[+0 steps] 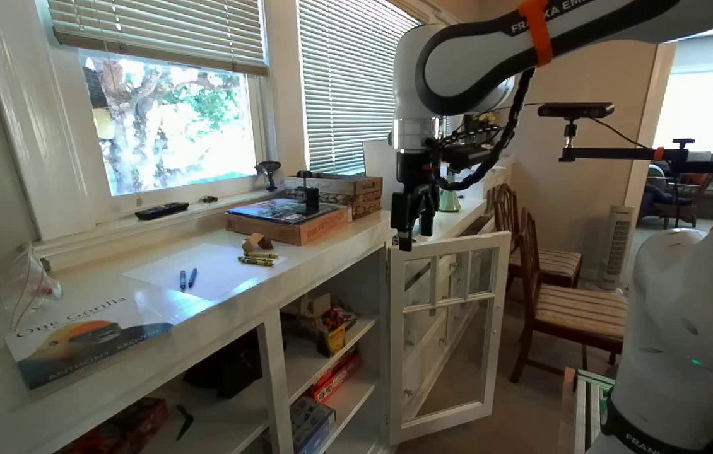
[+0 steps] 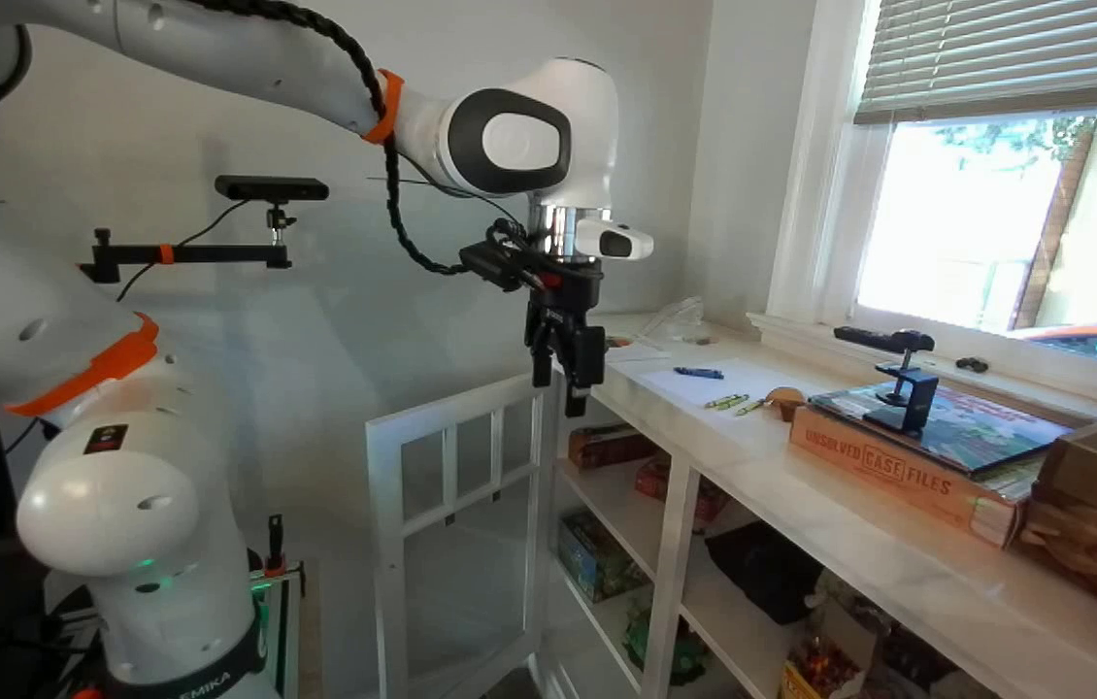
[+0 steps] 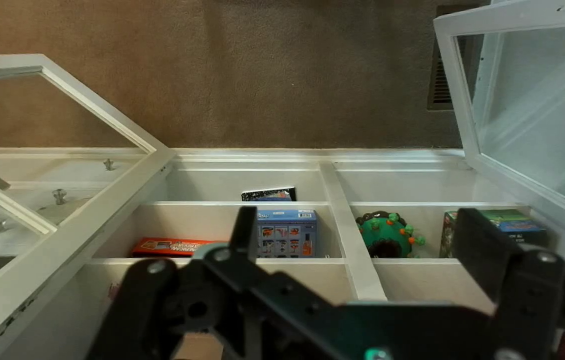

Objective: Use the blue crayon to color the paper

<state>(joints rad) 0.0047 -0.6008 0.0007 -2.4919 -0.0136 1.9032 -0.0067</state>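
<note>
"Why is the gripper (image 3: 358, 220) spread so wide?"

"To take in a crayon, I'd judge; nothing sits between its jaws. It hangs well apart from the paper (image 1: 221, 270), a spot that likely leaves it free to swing in. The wrist view catches cabinet (image 3: 348, 232) and carpet (image 3: 282, 75), no paper."

"And the blue crayon (image 1: 182, 280)?"

"On the paper, just beside a darker stick (image 1: 193, 277). They look much alike; I take the lighter for ours."

"Why there?"

"Handy for coloring, I guess. The yellow-green crayons (image 1: 257, 260) lie at the paper's edge, which leaves its middle free. Two sticks so near each other may crowd the grasp, though."
</note>
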